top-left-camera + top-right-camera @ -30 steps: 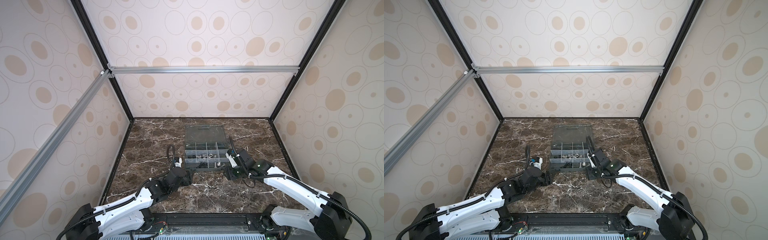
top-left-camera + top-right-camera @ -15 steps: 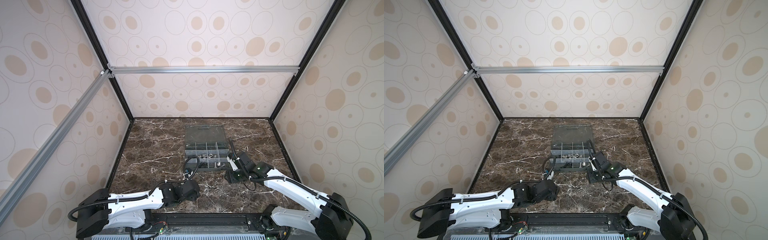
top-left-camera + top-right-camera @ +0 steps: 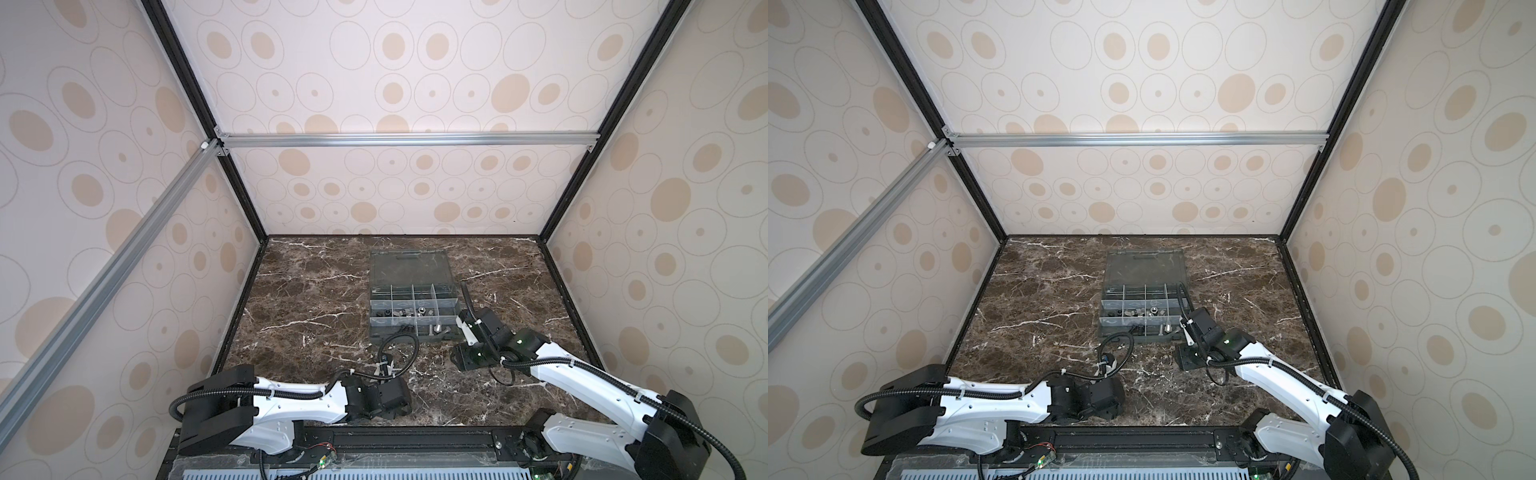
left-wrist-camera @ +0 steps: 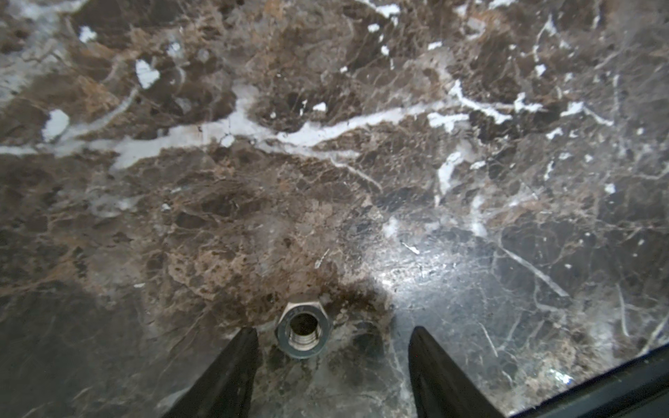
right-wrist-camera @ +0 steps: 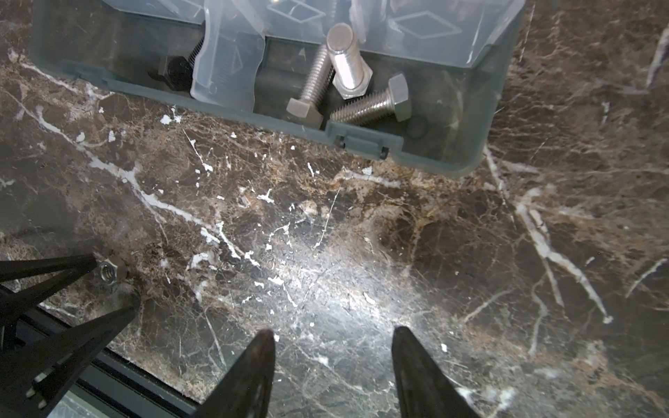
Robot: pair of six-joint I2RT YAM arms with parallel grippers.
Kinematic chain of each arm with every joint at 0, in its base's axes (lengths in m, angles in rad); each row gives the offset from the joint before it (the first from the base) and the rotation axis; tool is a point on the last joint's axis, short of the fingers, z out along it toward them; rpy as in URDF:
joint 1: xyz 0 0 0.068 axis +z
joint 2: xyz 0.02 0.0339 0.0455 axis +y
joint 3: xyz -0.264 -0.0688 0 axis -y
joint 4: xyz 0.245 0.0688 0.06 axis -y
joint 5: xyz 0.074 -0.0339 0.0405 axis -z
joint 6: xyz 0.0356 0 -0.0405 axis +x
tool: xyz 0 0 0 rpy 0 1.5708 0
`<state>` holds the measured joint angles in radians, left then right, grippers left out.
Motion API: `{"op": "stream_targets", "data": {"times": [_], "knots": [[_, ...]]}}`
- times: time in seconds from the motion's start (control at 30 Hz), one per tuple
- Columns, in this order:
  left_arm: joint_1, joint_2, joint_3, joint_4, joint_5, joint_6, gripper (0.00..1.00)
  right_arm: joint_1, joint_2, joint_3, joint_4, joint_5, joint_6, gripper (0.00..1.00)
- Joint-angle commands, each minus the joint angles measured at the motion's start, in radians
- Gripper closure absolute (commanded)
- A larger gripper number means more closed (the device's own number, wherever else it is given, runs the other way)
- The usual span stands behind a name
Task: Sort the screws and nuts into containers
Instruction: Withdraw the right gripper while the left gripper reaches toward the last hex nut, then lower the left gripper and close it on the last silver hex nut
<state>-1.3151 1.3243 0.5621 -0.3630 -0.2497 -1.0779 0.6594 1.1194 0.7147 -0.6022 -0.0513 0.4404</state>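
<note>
Jaws of the left gripper (image 4: 333,333) stand apart around a silver nut (image 4: 303,331), not clamping it; the right gripper (image 5: 332,338) gapes empty above the marble table (image 5: 362,235).

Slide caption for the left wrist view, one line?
Open left gripper brackets a silver nut lying flat on the marble tabletop, nearer one finger.

- one organizer box (image 5: 452,155)
- three silver screws (image 5: 344,72) — together in one compartment (image 5: 445,108)
- one black screw (image 5: 173,70) in the neighbouring compartment (image 5: 119,50)
- one silver nut (image 4: 302,331) loose outside the box
- small metal pieces (image 3: 401,312) in its middle row — too tiny to count
</note>
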Motion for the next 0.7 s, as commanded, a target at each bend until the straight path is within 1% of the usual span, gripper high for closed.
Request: {"op": "stream_targets", "data": {"times": [0.0, 0.1, 0.3, 0.67], "knots": [[-0.013, 0.014, 0.035, -0.029, -0.032, -0.033, 0.34, -0.006, -0.014, -0.019, -0.006, 0.003, 0.015, 0.44], [-0.012, 0.021, 0.026, -0.010, -0.030, -0.041, 0.36, -0.007, -0.016, -0.022, -0.007, 0.002, 0.016, 0.44], [-0.013, 0.025, -0.013, 0.089, -0.014, -0.073, 0.45, -0.005, -0.021, -0.026, -0.007, 0.002, 0.022, 0.44], [-0.013, 0.102, 0.036, 0.075, -0.018, -0.024, 0.57, -0.006, -0.029, -0.043, 0.004, 0.008, 0.046, 0.44]]}}
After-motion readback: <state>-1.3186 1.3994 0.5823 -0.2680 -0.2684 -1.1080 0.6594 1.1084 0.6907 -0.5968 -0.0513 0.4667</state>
